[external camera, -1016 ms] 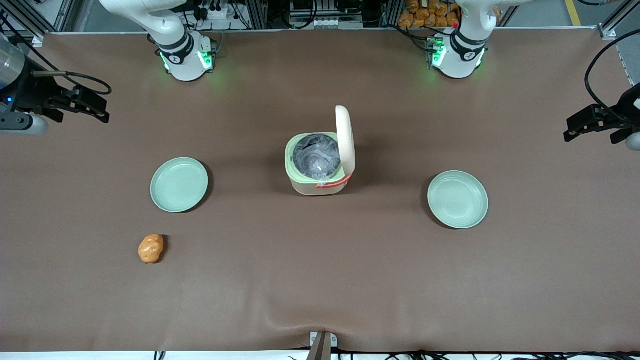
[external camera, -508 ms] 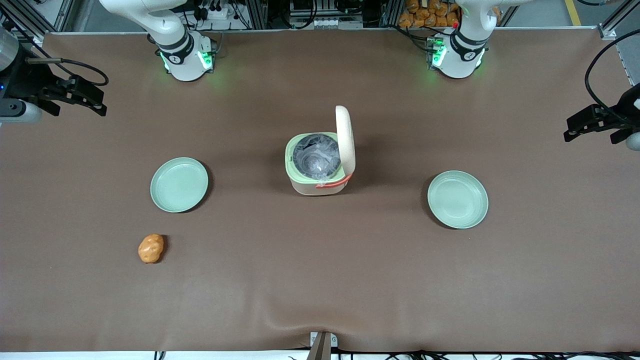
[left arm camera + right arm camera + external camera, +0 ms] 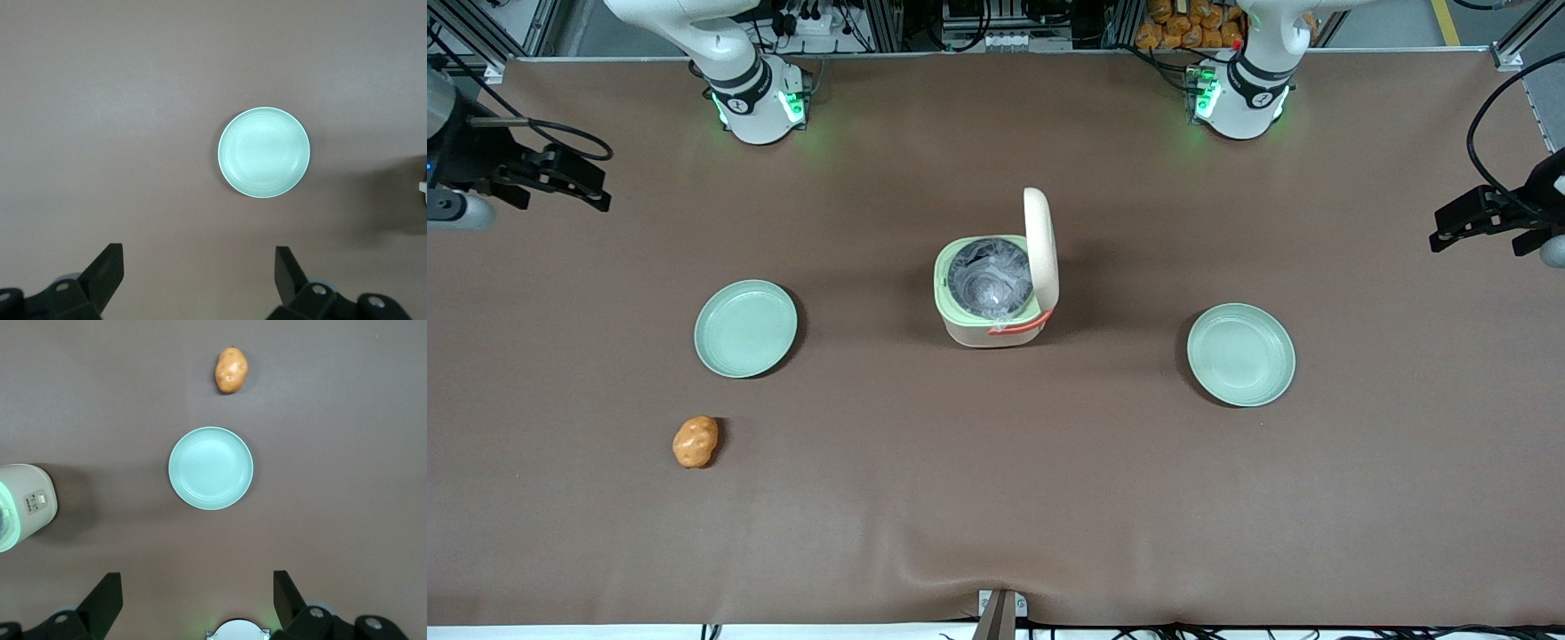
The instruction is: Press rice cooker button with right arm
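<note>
Brown table (image 3: 996,498) holds the lid-up rice cooker (image 3: 996,289); the pincer (image 3: 197,603) hovers high, spread wide.

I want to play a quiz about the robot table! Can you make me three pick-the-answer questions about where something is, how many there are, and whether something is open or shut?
1. Where is the potato?
A. in the cooker
B. on the bare table, nearer the front camera than a plate
C. on a plate

2. How many green plates are there?
A. one
B. two
C. four

3. How is the rice cooker lid?
A. shut flat
B. taken off
C. standing open

Answers:
1 B: it lies on the cloth, apart from the nearby plate.
2 B: that one, plus another plate toward the parked arm's end.
3 C: the lid stands upright and the dark pot shows.

The gripper hangs open at the working arm's end, away from the cooker.
</note>
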